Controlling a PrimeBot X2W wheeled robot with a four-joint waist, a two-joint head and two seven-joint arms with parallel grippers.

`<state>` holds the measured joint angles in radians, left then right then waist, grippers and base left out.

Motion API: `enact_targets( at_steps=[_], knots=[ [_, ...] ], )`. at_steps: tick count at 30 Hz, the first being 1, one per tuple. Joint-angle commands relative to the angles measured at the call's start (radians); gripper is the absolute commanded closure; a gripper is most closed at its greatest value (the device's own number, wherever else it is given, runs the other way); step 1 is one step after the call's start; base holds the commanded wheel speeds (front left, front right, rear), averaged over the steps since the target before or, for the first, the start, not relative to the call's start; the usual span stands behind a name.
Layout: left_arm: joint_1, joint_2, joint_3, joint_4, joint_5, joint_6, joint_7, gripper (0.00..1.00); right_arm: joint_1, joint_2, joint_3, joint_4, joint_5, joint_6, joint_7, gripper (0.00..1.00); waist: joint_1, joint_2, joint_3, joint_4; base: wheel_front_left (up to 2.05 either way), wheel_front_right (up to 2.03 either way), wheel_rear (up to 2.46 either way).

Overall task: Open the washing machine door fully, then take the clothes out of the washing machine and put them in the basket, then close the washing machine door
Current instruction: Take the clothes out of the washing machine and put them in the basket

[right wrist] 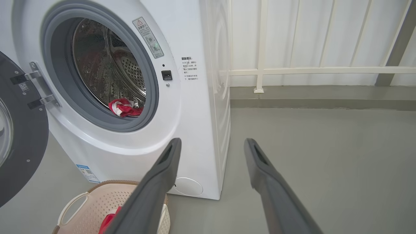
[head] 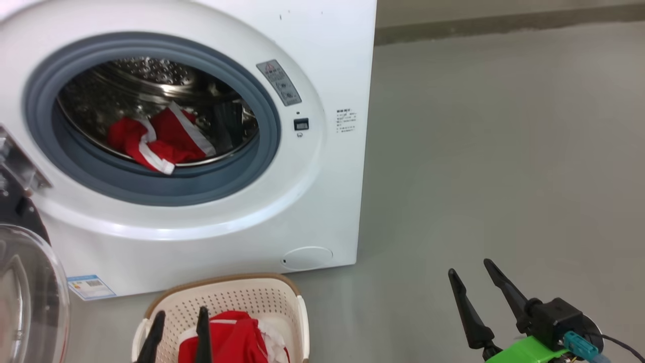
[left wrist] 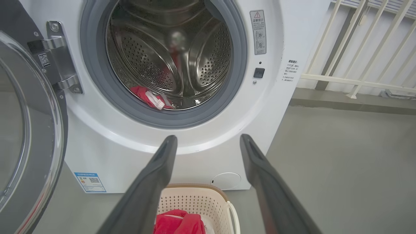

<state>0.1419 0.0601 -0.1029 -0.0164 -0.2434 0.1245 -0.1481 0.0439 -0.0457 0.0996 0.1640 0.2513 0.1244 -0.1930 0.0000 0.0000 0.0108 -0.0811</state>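
Note:
The white washing machine (head: 322, 60) stands with its door (head: 30, 292) swung wide to the left, glass bowl facing out. Red clothes with white trim (head: 161, 138) lie at the front of the steel drum. More red clothes (head: 232, 340) lie in the cream basket (head: 272, 295) on the floor before the machine. My left gripper (head: 180, 316) hovers open over the basket, nothing between its fingers. My right gripper (head: 469, 267) is open and empty above bare floor to the right. The left wrist view shows the door (left wrist: 35, 136), the drum clothes (left wrist: 146, 96) and the basket (left wrist: 195, 196).
Grey floor (head: 504, 151) stretches to the right of the machine. A white railing (right wrist: 308, 70) and wall stand behind it, with a raised curb along the floor's far edge. The open door (right wrist: 22, 152) takes up the space left of the basket (right wrist: 94, 201).

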Motion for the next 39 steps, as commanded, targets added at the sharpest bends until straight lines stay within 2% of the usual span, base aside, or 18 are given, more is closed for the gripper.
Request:
enact_targets(
  at_steps=[1, 14, 39],
  knots=[
    [0.000, 0.011, 0.026, -0.045, 0.013, 0.011, 0.005, 0.00, -0.009, -0.004, 0.014, -0.031, -0.010, 0.006, 0.001, 0.00, 0.0000, 0.0000, -0.018, 0.004, 0.00, 0.00, 0.00],
    [0.061, 0.022, 0.025, -0.118, 0.006, 0.029, 0.034, 0.00, 0.013, -0.004, 0.000, -0.056, -0.010, 0.006, 0.008, 0.00, 0.0000, 0.0000, -0.035, 0.014, 0.00, 0.00, 0.00],
    [0.015, 0.029, 0.011, -0.101, 0.007, 0.054, 0.043, 0.00, -0.002, -0.004, 0.008, -0.079, -0.016, 0.006, 0.016, 0.00, 0.0000, 0.0000, 0.012, 0.008, 0.00, 0.00, 0.00]
  ],
)
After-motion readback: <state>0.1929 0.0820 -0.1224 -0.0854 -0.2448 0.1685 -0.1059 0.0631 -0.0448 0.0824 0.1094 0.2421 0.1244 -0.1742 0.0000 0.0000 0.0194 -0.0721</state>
